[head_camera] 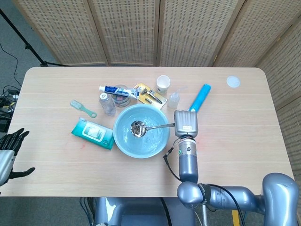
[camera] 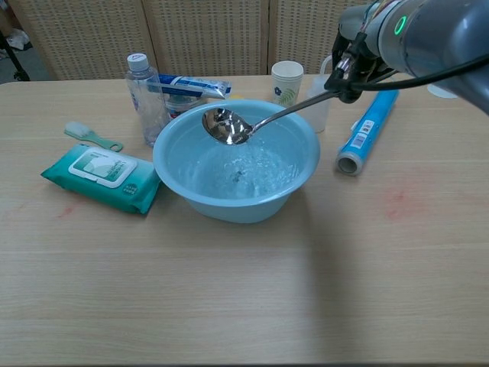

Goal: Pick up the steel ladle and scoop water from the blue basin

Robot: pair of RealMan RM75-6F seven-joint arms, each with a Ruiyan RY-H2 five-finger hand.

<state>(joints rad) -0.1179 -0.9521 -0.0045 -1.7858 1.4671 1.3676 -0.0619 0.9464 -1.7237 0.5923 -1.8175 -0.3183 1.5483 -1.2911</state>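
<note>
Over the wooden table (head_camera: pixel 244 141), right hand (head_camera: pixel 186 123) grips ladle (camera: pixel 227 126) above basin (camera: pixel 183 177); left hand's (head_camera: pixel 10 155) fingers are apart.

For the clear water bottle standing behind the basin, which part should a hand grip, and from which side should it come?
Grip the water bottle around its upright body, below the cap, probably coming from the left: the blue basin crowds its front-right, the toothpaste tube its right.

The right arm (head_camera: pixel 188 162) is a smooth, rounded tube of glossy silver-grey metal, with a black cable looping along its wrist toward 7 o'clock. Its right hand (head_camera: pixel 186 123) shows a flat grey, boxy back. A small green light (camera: pixel 398 24) glows on the forearm. The left hand (head_camera: pixel 10 149) has slim black fingers and a silver palm.
</note>
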